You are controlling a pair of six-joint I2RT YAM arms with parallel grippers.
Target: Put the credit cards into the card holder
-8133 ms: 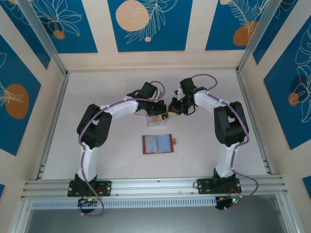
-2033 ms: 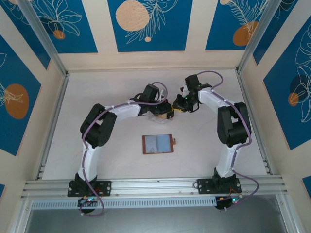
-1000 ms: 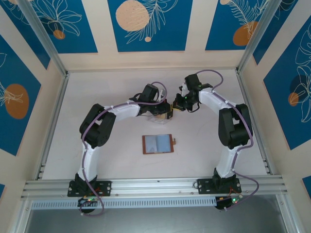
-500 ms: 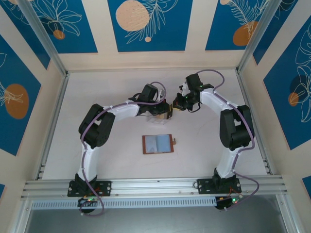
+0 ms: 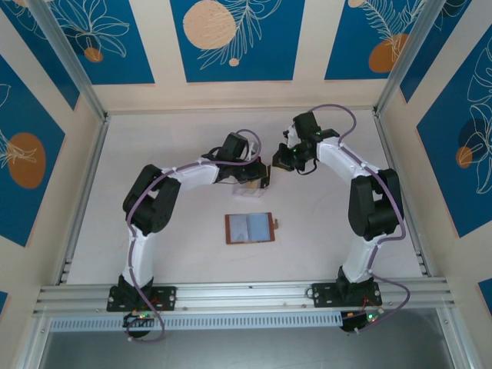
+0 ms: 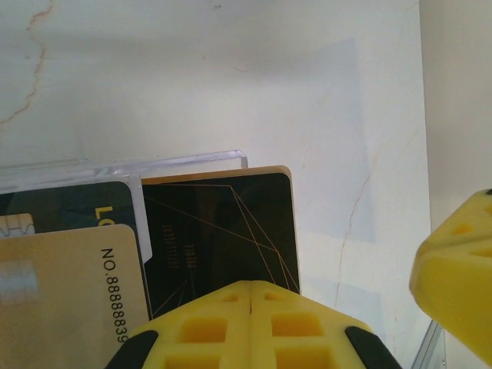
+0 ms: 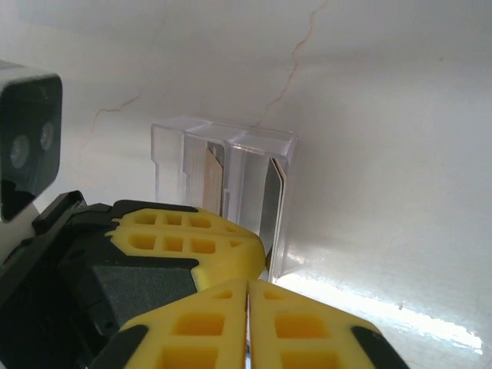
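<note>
While shut, left fingers [image 6: 233,309] (near card [image 6: 219,231]).

Clear plastic box [image 5: 247,187] just above frame centre, standing on white table [image 5: 330,223] with faint crack lines. Blue wall panels [image 5: 231,38], orange circles, across top and sides.

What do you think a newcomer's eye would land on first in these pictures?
Likely the left gripper and right gripper close together at the clear plastic box at the far middle of the table, the left one's yellow fingers shut. Close up, a black card with gold lines and a tan card sit in it. Nearer the bases, the reddish-brown card holder lies open, grey-blue inside up.
</note>
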